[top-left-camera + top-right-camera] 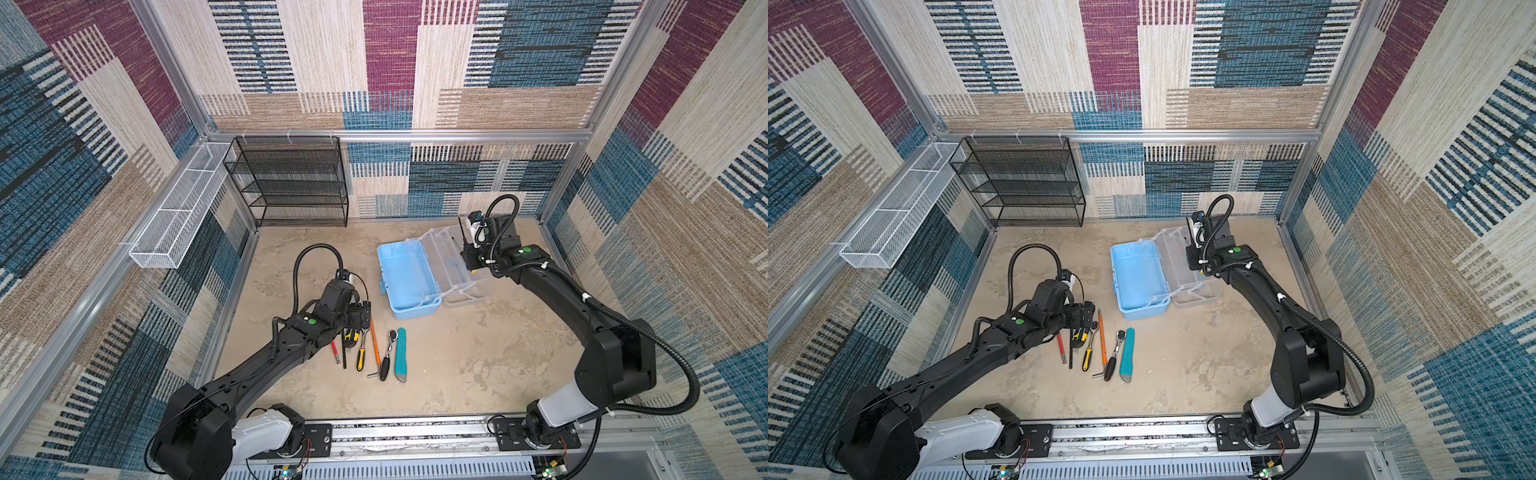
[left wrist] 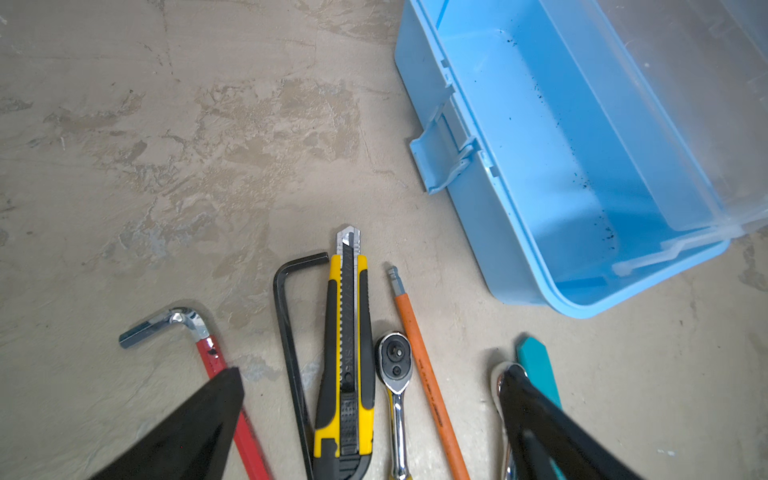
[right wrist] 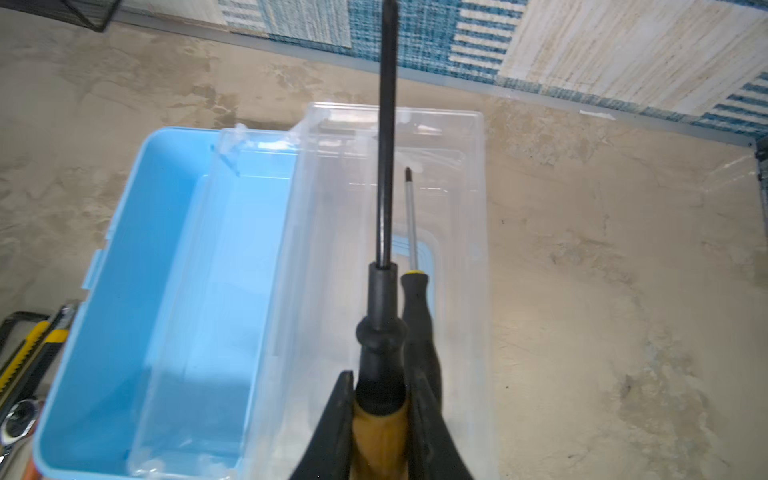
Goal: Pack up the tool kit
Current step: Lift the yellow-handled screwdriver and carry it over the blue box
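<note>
Tool kit parts are being packed: the light-blue toolbox [image 1: 405, 278] is lying open on the desk [image 1: 478, 365], loose tools [image 1: 1109, 368] lined up near it. An amber-handled screwdriver [image 3: 381, 332] is being gripped by the right jaws above the clear lid [image 3: 465, 249]. Stiff, light, likely slick. Left jaws are being held wide open over the yellow utility knife [image 2: 347, 353], best pinched mid-body.

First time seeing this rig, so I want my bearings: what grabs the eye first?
An open light-blue toolbox sits toward the back, its blue tub empty. Nearer the arm bases lies a neat row of hand tools, with the left gripper open above them. The right gripper holds a screwdriver over the box's clear lid.
</note>
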Controlling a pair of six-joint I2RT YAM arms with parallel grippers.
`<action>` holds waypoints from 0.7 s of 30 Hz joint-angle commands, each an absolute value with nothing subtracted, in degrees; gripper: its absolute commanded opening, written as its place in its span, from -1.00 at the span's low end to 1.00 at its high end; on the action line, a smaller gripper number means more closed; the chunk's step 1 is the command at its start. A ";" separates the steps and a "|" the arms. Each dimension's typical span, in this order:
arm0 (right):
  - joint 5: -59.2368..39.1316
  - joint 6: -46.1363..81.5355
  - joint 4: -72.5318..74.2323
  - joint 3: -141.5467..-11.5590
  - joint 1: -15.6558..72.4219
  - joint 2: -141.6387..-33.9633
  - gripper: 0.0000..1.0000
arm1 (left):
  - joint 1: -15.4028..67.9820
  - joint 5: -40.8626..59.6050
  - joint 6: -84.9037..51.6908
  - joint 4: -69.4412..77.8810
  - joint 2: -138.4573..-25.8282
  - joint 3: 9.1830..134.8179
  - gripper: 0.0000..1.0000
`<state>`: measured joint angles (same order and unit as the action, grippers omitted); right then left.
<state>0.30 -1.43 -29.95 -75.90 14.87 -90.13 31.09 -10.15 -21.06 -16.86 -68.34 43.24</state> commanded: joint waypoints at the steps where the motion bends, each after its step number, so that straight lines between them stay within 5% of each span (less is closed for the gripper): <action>1: 3.02 -5.03 -30.14 -78.01 13.89 -92.25 -0.79 | 31.06 -10.55 -21.35 -16.29 -68.62 43.59 0.99; 15: 6.06 -7.65 -33.05 -80.49 13.36 -98.36 -0.72 | 31.11 -10.76 -21.04 -16.17 -69.08 43.20 1.00; 21: 5.40 -7.62 -33.21 -80.36 13.14 -98.44 -0.51 | 31.11 -10.45 -21.27 -15.79 -69.65 43.41 1.00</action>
<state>5.58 -7.60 -32.80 -80.07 13.15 -98.30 31.14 -10.17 -21.06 -16.80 -69.38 43.24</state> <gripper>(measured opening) 0.233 0.997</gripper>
